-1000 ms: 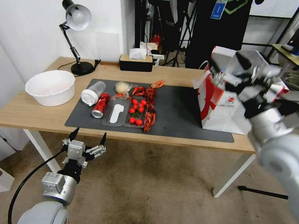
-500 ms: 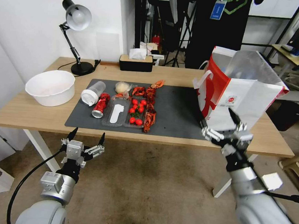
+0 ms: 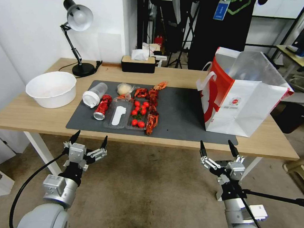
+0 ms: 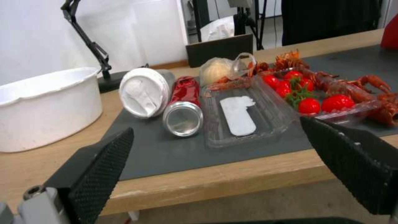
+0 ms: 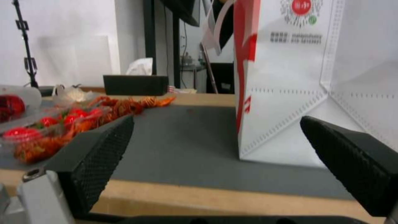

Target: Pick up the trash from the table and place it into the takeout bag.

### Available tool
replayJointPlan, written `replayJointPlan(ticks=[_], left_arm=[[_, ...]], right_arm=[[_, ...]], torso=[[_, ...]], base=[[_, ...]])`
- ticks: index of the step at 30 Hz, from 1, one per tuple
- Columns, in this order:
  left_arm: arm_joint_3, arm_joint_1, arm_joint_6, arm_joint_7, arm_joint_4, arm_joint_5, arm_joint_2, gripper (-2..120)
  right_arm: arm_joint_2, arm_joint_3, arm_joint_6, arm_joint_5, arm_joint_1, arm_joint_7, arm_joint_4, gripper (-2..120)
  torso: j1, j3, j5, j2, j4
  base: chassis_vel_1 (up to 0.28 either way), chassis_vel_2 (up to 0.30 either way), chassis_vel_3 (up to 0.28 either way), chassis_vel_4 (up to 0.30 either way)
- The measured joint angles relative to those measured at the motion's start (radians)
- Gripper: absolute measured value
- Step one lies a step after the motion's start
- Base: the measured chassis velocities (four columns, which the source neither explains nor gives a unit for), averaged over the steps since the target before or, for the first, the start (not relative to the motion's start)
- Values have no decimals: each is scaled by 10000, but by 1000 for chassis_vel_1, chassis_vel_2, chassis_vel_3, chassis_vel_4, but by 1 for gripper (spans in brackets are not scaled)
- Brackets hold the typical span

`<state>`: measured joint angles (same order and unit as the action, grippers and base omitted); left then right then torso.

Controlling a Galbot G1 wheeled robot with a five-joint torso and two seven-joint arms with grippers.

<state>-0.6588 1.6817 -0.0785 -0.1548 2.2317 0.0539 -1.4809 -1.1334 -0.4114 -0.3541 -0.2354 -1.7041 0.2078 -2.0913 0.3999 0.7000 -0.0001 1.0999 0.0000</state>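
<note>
Grey mat as landmark, on table. Takeout bag at mat's right end, upright, mouth open; contents hidden. Red drink can and clear plastic cup lie at mat's left end, touching; whitish wad behind. Left gripper and right gripper below mat's near edge, fingers up, spread wide, holding nothing.

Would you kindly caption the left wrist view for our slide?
Open left gripper faces the table edge, where a lidded clear cup and red can lie beside a clear tray.
</note>
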Motion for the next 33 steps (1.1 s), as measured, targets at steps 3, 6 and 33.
replayJointPlan(ticks=[3,6,33], left_arm=[[1,-3,1,0,-11,-2,4,100],[5,-18,8,-1,-73,-3,36,100],[599,-3186,-161,631,-2592,2714,2491,100]], right_arm=[[-85,108,-66,128,-28,63,148,100],[-282,304,-227,321,-47,181,511,100],[-532,213,34,585,50,373,357,100]], torso=[[0,0,0,0,0],[0,0,0,1,0],[2,1,-1,0,-2]], base=[[0,0,0,0],[0,0,0,0],[0,0,0,0]])
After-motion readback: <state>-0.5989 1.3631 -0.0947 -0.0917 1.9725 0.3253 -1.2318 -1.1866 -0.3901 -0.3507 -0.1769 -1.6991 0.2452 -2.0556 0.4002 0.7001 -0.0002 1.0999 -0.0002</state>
